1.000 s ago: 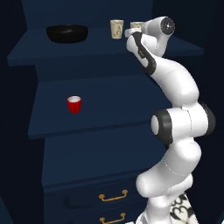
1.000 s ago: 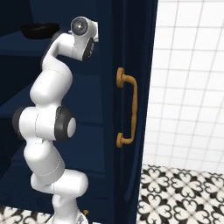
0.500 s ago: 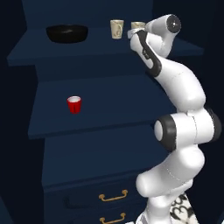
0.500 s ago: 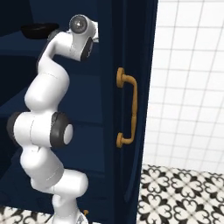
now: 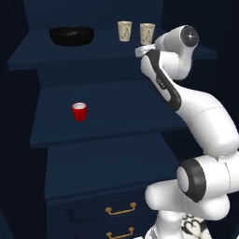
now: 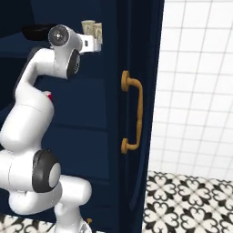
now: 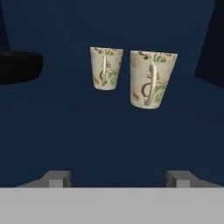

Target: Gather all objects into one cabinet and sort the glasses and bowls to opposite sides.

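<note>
Two cream patterned cups (image 7: 105, 68) (image 7: 152, 78) stand side by side on the right of the cabinet's top shelf (image 5: 116, 56). They also show as cream cups (image 5: 124, 31) (image 5: 147, 32) in the left base view. The wide black bowl (image 5: 71, 35) sits at the left of that shelf. One shelf down stands the small red cup (image 5: 79, 111). My gripper (image 7: 119, 179) is open with nothing between its fingers, level with the top shelf's front edge, a short way back from the cream cups.
Drawers with gold handles (image 5: 120, 210) lie below the shelves. The cabinet's open door with a long gold handle (image 6: 134, 113) stands right of the arm. Beyond it are a white tiled wall (image 6: 195, 82) and a patterned floor (image 6: 182, 200).
The gripper has gone from shut to open, letting go of the right cream cup on the top shelf. The hand has drawn back a little from the cups.
</note>
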